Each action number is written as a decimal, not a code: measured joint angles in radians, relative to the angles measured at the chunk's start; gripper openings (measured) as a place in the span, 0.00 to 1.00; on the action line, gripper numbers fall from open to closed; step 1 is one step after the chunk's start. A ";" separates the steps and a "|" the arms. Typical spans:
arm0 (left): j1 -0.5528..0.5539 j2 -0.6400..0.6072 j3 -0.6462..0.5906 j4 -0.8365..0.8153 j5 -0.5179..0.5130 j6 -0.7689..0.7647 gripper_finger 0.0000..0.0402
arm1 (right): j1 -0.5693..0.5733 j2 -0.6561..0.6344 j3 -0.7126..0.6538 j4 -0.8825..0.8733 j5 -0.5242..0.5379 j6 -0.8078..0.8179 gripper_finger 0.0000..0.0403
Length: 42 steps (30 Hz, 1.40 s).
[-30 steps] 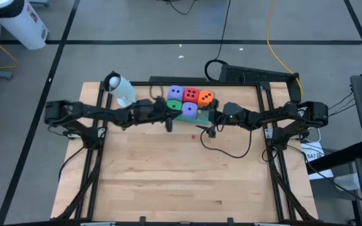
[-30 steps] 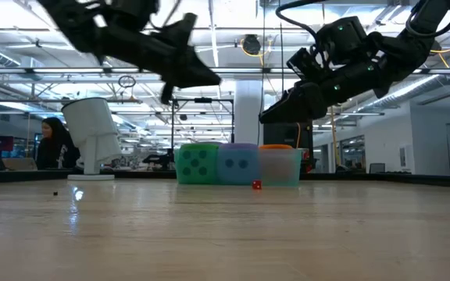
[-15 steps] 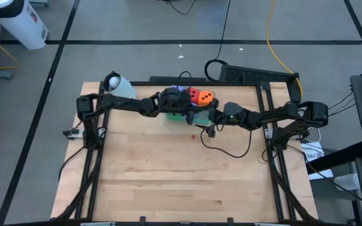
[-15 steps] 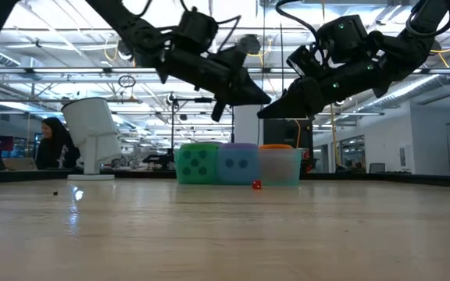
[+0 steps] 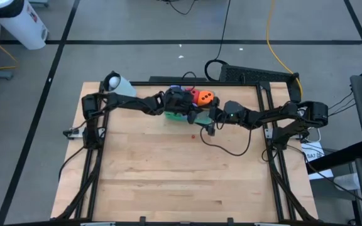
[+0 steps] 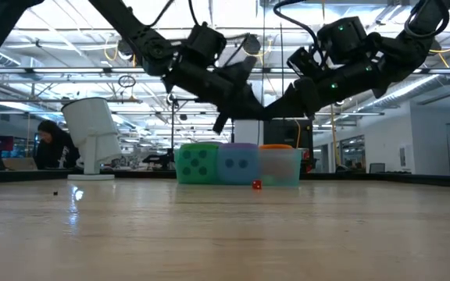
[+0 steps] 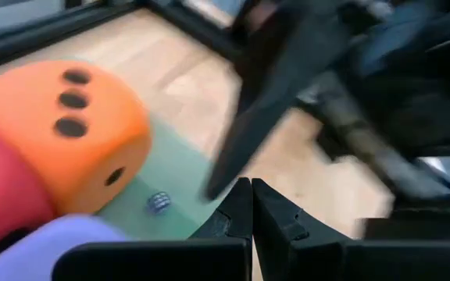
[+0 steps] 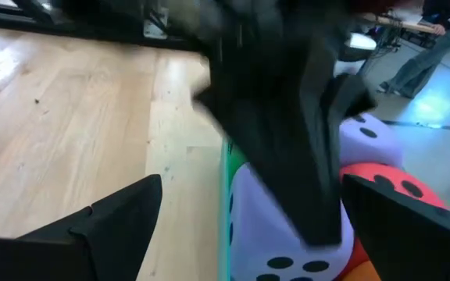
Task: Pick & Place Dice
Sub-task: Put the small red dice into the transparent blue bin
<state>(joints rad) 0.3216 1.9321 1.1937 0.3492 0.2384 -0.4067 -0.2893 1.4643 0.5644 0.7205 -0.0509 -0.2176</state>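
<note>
Several dice sit packed in the translucent green tray (image 6: 287,173) at the table's far side: orange die (image 7: 61,136), red die (image 7: 2,199), purple die (image 8: 287,226). They look soft and light; pinch opposite faces. Left gripper (image 7: 250,207) hovers closed above them; right gripper (image 5: 207,127) waits beside, spread wide.

dice (image 6: 238,165) in tray (image 6: 286,168), both arms above

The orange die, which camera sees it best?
The left wrist view: the orange die fills the picture's upper left, with three pips on one face and one on another. The high view shows it small, beside the left arm. The low view shows only an orange top above the green tray. The right wrist view shows just an edge.
</note>
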 joint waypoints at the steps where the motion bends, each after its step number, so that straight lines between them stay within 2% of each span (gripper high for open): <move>1: 0.001 -0.014 -0.001 0.000 0.022 0.010 0.00 | 0.000 0.000 0.000 -0.006 0.001 -0.001 0.95; 4: -0.005 -0.095 -0.003 -0.011 0.090 0.076 0.00 | 0.000 0.000 0.000 -0.014 0.002 0.002 0.95; 8: -0.041 -0.277 -0.059 -0.094 0.084 0.190 0.00 | 0.000 0.000 0.000 -0.006 0.002 0.027 0.95; 14: -0.150 -0.607 -0.259 -0.162 -0.112 0.271 0.00 | 0.004 0.000 0.000 0.005 -0.011 0.104 0.95; 20: -0.292 -0.843 -0.527 -0.157 -0.215 0.272 0.00 | 0.009 0.000 0.000 0.001 -0.085 0.151 0.95; 23: -0.358 -0.905 -0.651 -0.135 -0.330 0.247 0.01 | 0.019 0.000 0.000 -0.001 -0.084 0.155 0.95; 26: -0.406 -0.942 -0.753 0.009 -0.460 0.195 0.00 | 0.024 0.000 0.000 -0.002 -0.085 0.150 0.95; 30: -0.450 -0.977 -0.851 0.137 -0.565 0.187 0.00 | 0.023 0.000 0.000 0.005 -0.085 0.179 0.95; 36: -0.479 -1.046 -0.888 0.140 -0.640 0.204 0.00 | 0.026 0.000 0.001 0.028 -0.086 0.224 0.95; 40: -0.479 -1.066 -0.887 0.129 -0.628 0.179 0.00 | 0.059 0.000 0.001 0.012 -0.132 0.234 0.95; 42: -0.488 -1.065 -0.887 0.073 -0.602 0.150 0.00 | 0.092 0.000 0.001 -0.004 -0.140 0.224 0.95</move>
<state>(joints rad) -0.1666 0.8672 0.3065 0.4226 -0.3632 -0.2565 -0.1977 1.4643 0.5652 0.7167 -0.1909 0.0062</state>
